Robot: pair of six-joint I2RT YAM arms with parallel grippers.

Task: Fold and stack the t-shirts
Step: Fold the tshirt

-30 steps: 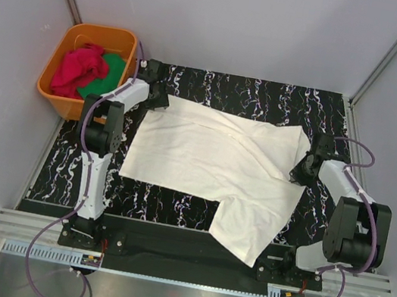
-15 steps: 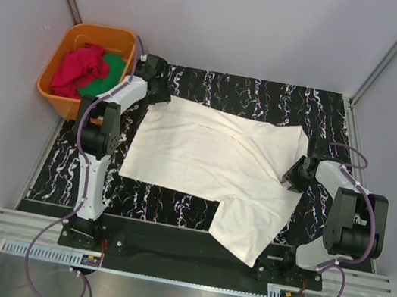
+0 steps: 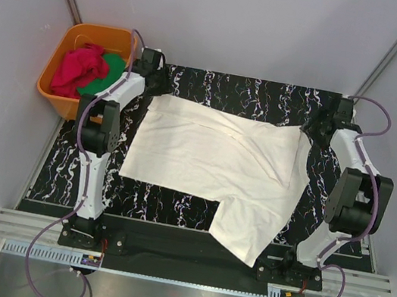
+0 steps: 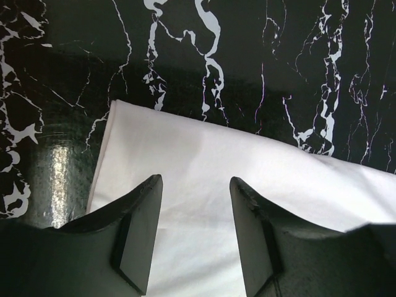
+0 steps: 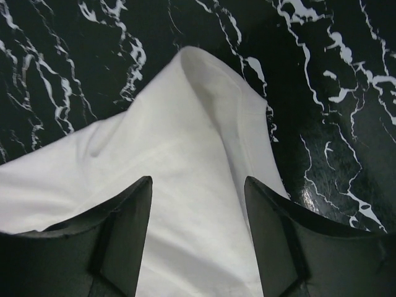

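Observation:
A large cream-white t-shirt [image 3: 210, 170] lies spread on the black marbled mat, one part hanging over the near edge. My left gripper [image 3: 154, 87] hovers over its far left corner. In the left wrist view the gripper [image 4: 195, 185] is open, the white cloth [image 4: 247, 179] lying flat below and between the fingers. My right gripper [image 3: 315, 131] is over the far right corner. There the right gripper [image 5: 198, 182] is open above a folded-over point of the shirt [image 5: 192, 117]. A red t-shirt [image 3: 76, 69] lies bunched in the tub.
The orange tub [image 3: 105, 30] stands on the mat at the far left, holding the red shirt and a green cloth [image 3: 110, 70]. Grey walls close in both sides and the back. The arm bases sit on a black rail at the near edge.
The right gripper opened, let go of the shirt's right side and moved away to the far right corner. The left gripper shifted slightly farther back. The shirt's right edge now lies straighter.

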